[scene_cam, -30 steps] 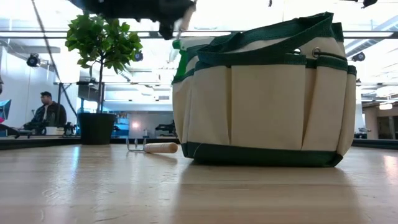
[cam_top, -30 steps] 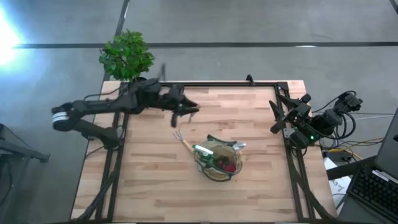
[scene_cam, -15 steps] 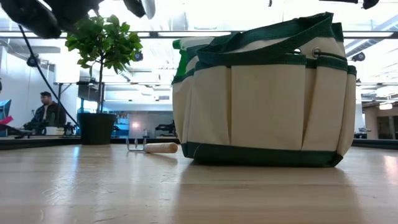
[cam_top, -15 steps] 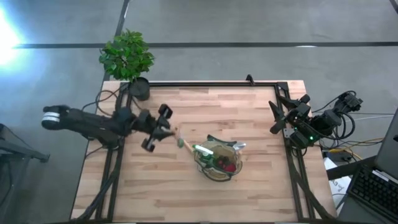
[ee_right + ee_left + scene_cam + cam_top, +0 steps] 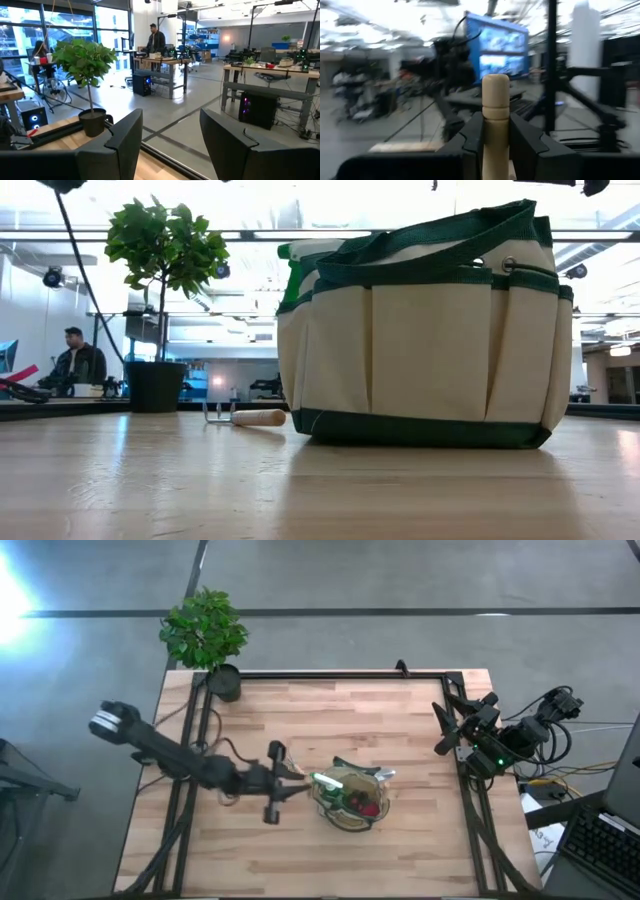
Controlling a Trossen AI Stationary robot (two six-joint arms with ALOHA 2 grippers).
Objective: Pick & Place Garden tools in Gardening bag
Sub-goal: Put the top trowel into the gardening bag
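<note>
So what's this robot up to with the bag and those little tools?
It is packing garden tools into the gardening bag. The left gripper is shut on a wooden handle just left of the bag, apparently a garden tool's. The right gripper waits open at the table's right edge. A spray bottle is already in the bag.
</note>
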